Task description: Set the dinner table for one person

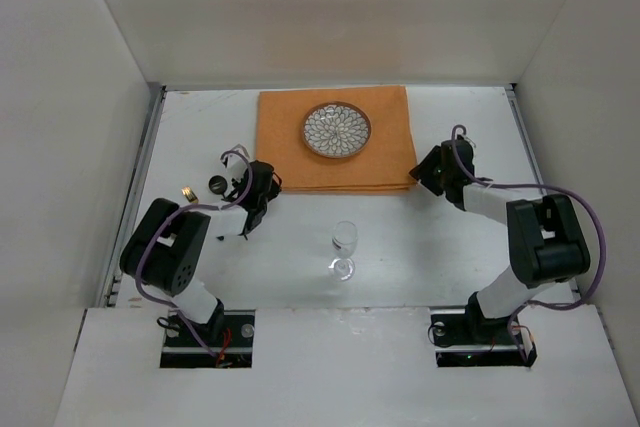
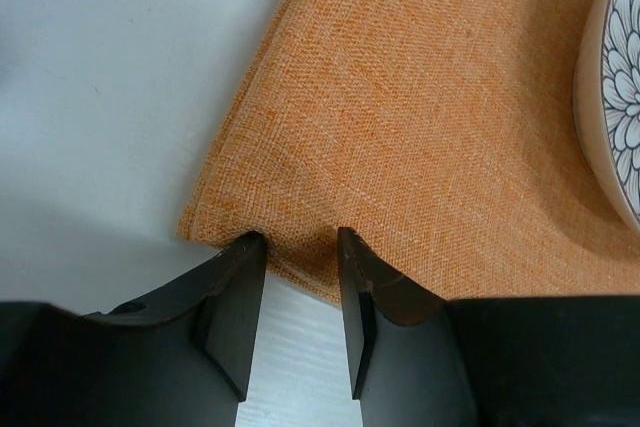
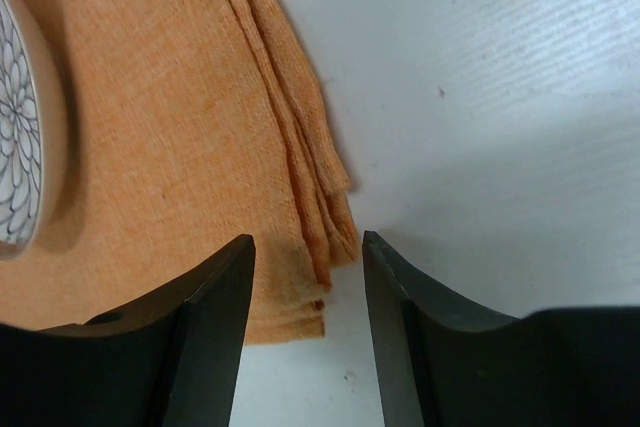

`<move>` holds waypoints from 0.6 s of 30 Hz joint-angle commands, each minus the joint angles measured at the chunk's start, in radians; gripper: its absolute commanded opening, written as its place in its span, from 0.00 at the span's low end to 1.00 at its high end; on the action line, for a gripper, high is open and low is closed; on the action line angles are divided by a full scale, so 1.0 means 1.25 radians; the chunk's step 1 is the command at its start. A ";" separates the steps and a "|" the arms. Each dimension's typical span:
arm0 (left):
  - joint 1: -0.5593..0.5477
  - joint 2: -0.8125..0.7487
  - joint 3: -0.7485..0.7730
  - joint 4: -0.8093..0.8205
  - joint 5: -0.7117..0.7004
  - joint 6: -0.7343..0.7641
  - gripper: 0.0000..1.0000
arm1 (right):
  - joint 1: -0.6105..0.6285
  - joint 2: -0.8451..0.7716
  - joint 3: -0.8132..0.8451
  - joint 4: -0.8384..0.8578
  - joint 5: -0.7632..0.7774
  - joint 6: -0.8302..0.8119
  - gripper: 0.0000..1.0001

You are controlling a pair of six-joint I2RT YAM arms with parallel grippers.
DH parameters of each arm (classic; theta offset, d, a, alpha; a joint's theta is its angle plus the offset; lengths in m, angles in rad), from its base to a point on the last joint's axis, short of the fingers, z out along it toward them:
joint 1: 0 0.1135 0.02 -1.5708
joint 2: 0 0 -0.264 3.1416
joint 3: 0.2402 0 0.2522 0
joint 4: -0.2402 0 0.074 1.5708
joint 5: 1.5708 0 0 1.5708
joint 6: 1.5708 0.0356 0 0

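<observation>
L fingers (image 2: 235,307) & R fingers (image 3: 210,337) parted, gripping nothing, over dinner table (image 1: 420,237) at placemat (image 1: 282,142) corners.

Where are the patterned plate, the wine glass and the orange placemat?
patterned plate (image 1: 337,131), top view, its flowered centre.
wine glass (image 1: 345,238), top view, its bowl.
orange placemat (image 1: 283,152), top view, bare cloth left of the plate.

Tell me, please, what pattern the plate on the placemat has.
The plate has dark flower petals on white, best seen in the top external view.
</observation>
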 commanded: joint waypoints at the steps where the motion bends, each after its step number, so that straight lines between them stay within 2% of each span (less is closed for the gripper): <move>1: 0.008 0.033 0.041 0.026 -0.015 -0.012 0.31 | 0.011 -0.046 -0.013 -0.001 -0.009 -0.004 0.47; 4: 0.005 0.052 0.054 0.037 -0.011 -0.017 0.31 | 0.015 -0.042 -0.016 0.000 -0.015 -0.004 0.29; 6: 0.004 0.057 0.060 0.040 -0.010 -0.017 0.31 | 0.012 -0.042 -0.019 0.006 -0.018 0.002 0.22; 11: 0.004 0.027 0.046 0.040 -0.007 -0.017 0.32 | 0.012 -0.064 -0.035 0.008 -0.013 0.004 0.12; 15: -0.010 -0.027 0.014 0.035 -0.007 -0.027 0.38 | 0.008 -0.097 -0.062 0.009 0.035 0.008 0.12; 16: -0.013 -0.046 0.002 0.033 -0.007 -0.029 0.39 | 0.006 -0.107 -0.070 0.009 0.042 0.008 0.15; 18: -0.022 -0.091 -0.028 0.031 -0.012 -0.030 0.42 | 0.009 -0.135 -0.082 0.010 0.051 -0.001 0.34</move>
